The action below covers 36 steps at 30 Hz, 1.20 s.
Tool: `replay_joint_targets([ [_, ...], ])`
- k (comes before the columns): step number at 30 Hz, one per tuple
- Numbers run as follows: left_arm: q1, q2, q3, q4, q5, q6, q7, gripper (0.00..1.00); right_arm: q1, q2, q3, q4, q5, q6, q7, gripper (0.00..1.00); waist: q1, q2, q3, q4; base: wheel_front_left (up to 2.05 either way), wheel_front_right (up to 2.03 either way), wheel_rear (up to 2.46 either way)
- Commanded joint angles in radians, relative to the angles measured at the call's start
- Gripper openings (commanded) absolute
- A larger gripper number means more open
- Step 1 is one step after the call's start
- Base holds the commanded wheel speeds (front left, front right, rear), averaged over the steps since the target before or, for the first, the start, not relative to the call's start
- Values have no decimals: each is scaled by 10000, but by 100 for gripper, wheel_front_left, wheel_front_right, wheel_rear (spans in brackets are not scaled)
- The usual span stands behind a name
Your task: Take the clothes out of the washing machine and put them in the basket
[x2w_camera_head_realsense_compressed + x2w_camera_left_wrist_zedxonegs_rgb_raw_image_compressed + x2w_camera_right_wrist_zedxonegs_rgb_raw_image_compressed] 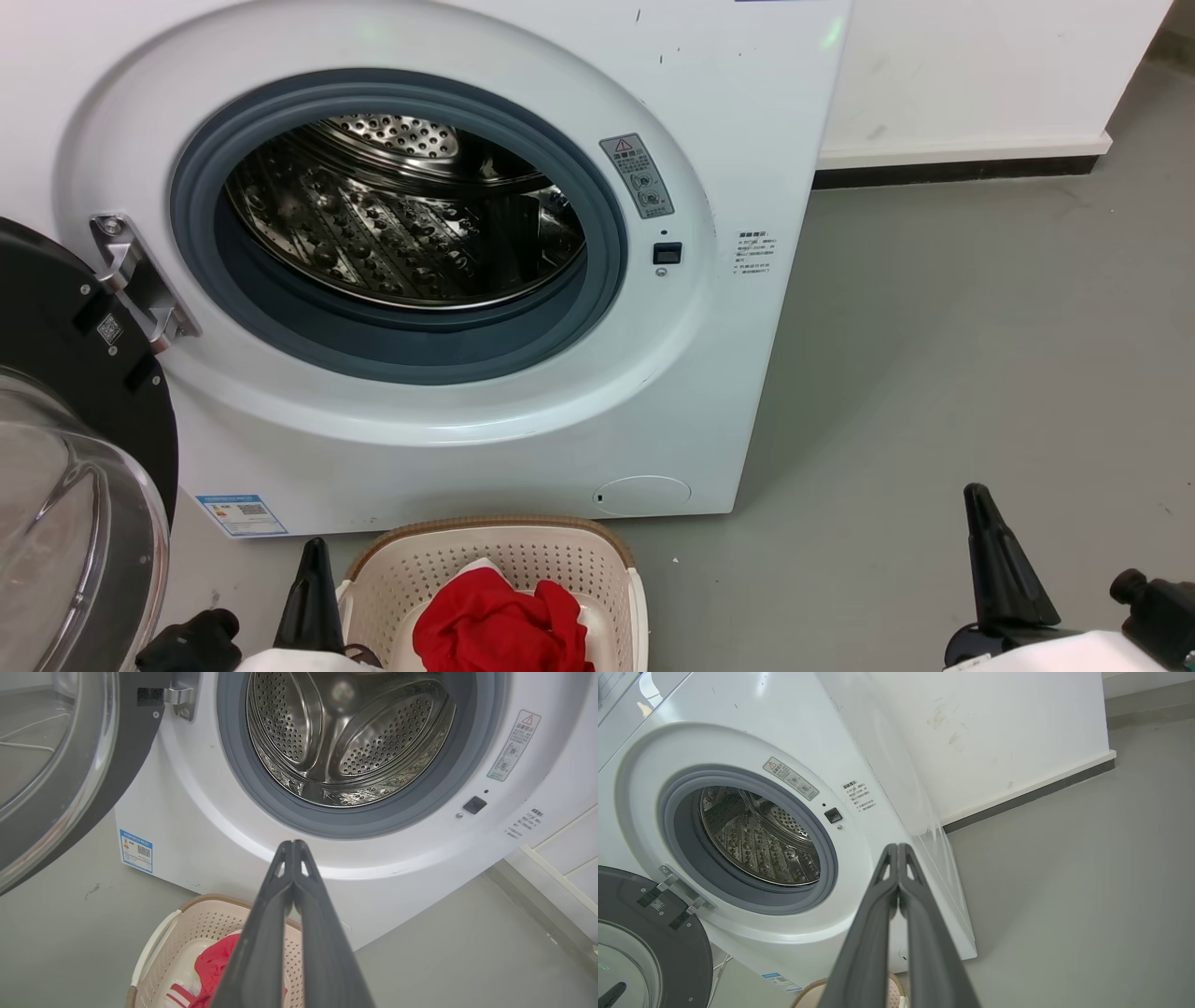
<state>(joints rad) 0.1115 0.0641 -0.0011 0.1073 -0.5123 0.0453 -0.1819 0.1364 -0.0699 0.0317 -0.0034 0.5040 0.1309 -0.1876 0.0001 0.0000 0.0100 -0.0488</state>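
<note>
Soft red fabric clothes (499,625) in cream perforated plastic basket (523,560): light, limp; pinch raised fold. Left gripper (293,845), right gripper (898,847) clenched, empty.

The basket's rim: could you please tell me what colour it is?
The basket has a brown, woven-look rim; the head view shows it best.

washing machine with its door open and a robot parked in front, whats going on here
A two-armed robot is moving laundry from washer to basket. The washing machine has its dark door swung open at the left, and the drum looks empty as far as it shows. Red clothes lie in the cream basket on the floor in front of the machine. The left fingers and right fingers are both pressed shut, holding nothing, low before the washer.
</note>
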Motion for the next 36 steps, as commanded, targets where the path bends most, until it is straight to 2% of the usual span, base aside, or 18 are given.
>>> replay_joint_targets([
  [1, -294, 112, 11, -57, -419, -86, 64, 0, -335, -90, -32, -47, 439, -1, 60, 0, 0, 0, -1, 6, 0, 0, 0],
  [18, -763, 190, 96, 270, -3126, -498, 607, 0, -857, -184, -161, 542, 3186, -1, 599, 0, -1, 0, -12, 87, 0, 0, 0],
  [36, -1165, 224, 233, 563, -5473, -857, 1133, 0, -1308, -222, -340, 1073, 5559, -1, 1127, 0, -1, 0, -23, 172, 0, 0, 0],
])
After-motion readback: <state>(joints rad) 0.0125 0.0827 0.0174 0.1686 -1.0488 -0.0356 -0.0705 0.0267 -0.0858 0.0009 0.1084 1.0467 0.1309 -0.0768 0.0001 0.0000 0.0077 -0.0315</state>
